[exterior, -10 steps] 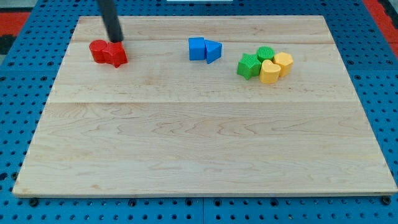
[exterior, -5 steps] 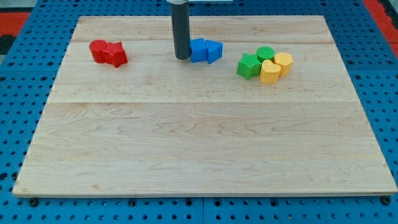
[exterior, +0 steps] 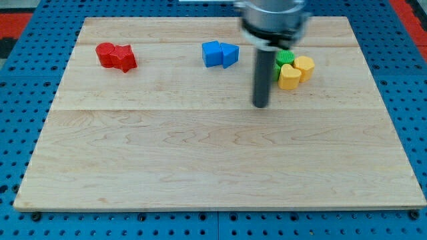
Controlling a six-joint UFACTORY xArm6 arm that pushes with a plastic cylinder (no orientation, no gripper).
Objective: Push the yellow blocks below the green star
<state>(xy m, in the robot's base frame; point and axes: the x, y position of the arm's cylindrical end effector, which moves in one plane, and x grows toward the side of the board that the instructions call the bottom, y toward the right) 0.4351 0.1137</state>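
Wooden board [exterior: 200, 167], two yellow blocks [exterior: 296, 72], two blue [exterior: 219, 53], two red [exterior: 116, 56]

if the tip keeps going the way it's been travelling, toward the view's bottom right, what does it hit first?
Probably nothing: my tip sits below the hidden green star, lower left of the yellow blocks; only bare wooden board lies ahead.

Robotics laboratory bench: a pale wooden board [exterior: 200, 167] lies on a blue perforated mounting plate [exterior: 20, 100], small coloured blocks scattered upon it.

My tip [exterior: 260, 105] on bare board below green-yellow cluster — yellow blocks [exterior: 295, 72] near, to its upper right; bottom half unobstructed.
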